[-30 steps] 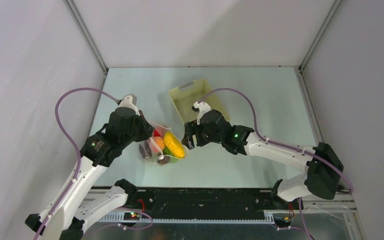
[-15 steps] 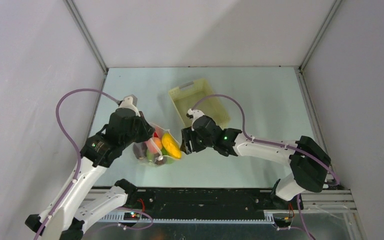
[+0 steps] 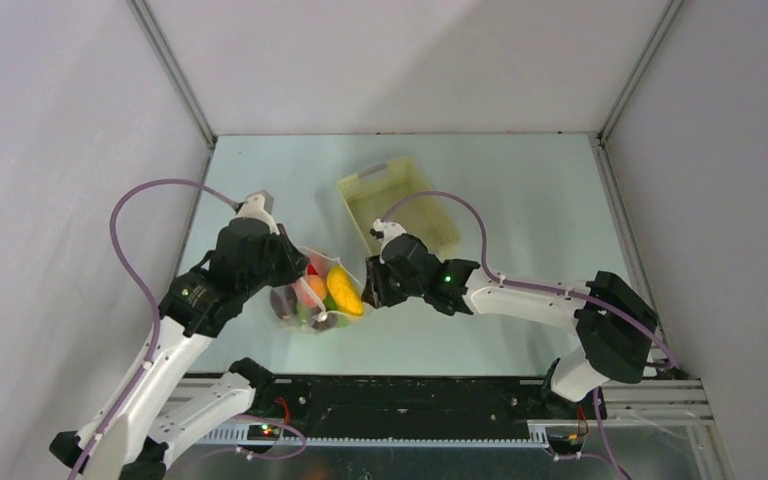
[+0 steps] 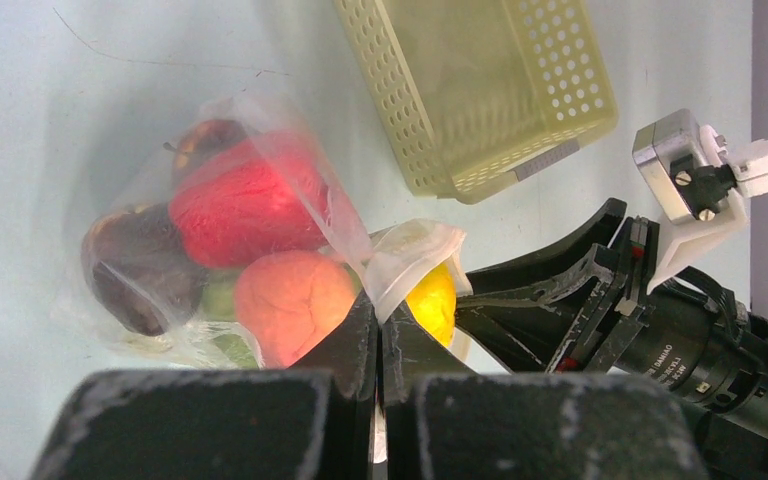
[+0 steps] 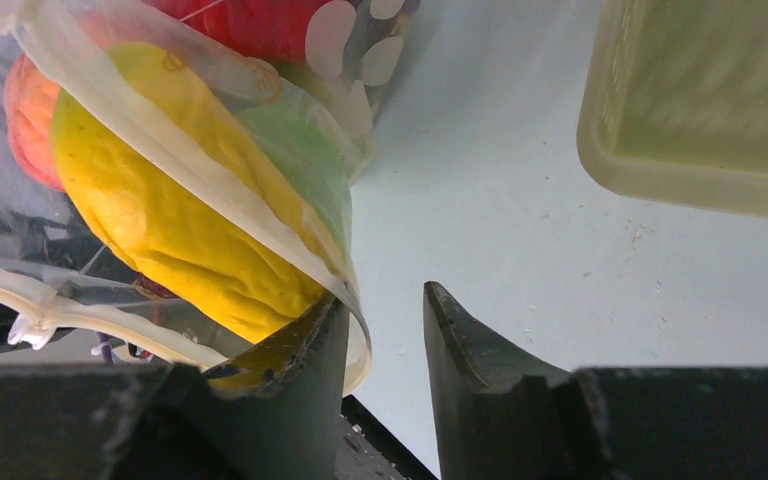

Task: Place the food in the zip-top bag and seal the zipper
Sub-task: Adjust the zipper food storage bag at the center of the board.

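Observation:
The clear dotted zip-top bag (image 3: 312, 300) lies between the arms with the food inside: yellow banana (image 3: 344, 290), peach (image 4: 292, 304), red pepper (image 4: 245, 200), dark apples (image 4: 135, 270), a green piece (image 5: 295, 150). My left gripper (image 4: 380, 315) is shut on the bag's mouth edge with the zipper strip (image 4: 410, 262). My right gripper (image 5: 385, 315) is open at the bag's right side. Its left finger (image 5: 305, 350) sits against the mouth strip (image 5: 200, 170) by the banana (image 5: 170, 230); the bag's mouth edge is between the jaws. The mouth stands open.
The pale yellow slotted basket (image 3: 396, 205) stands just behind the right gripper, seen also in the left wrist view (image 4: 480, 90) and the right wrist view (image 5: 700, 100). Grey walls enclose the table on three sides.
The right gripper has moved left up against the bag. The bag and food have shifted slightly left with it. The left gripper keeps its hold.

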You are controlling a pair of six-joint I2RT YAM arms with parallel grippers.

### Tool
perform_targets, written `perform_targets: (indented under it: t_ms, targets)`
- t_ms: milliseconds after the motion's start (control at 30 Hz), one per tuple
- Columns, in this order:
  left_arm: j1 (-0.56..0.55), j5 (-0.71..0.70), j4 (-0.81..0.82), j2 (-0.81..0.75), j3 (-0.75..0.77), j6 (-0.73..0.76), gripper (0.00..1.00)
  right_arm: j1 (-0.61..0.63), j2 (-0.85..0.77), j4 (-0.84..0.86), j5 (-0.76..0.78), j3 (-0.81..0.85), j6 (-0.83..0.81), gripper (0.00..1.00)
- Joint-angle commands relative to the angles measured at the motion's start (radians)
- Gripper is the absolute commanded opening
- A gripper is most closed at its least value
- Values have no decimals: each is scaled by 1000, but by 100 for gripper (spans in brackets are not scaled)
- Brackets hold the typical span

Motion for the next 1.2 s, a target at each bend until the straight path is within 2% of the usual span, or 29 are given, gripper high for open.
perform_targets:
  t_ms: [0,100,267,300,433,567,800,933,1000,1167]
  targets:
    - [6,20,58,-27,0,-4,0,8,21,54,-4,4,32,36]
    - [6,18,53,-36,-3,0,0,9,29,64,-6,3,41,29]
    - [6,17,41,-42,-8,5,0,10,6,68,-43,3,51,3]
    - [6,19,41,-41,-10,7,0,9,-3,65,-45,4,52,1]
    - [6,35,37,-16,-17,27,0,10,-73,26,-40,4,60,0]
    - [6,184,85,6,-34,60,0,10,-148,-14,-44,17,65,0]
    - [6,334,148,20,-35,90,0,12,-221,-94,-82,71,79,0]
    - [5,440,177,13,-27,100,0,12,-252,-197,-124,146,73,0]
    - [5,456,161,20,-7,111,0,14,-274,-298,-117,205,59,0]
    - [5,460,120,48,27,138,0,21,-363,-402,-112,267,18,0]
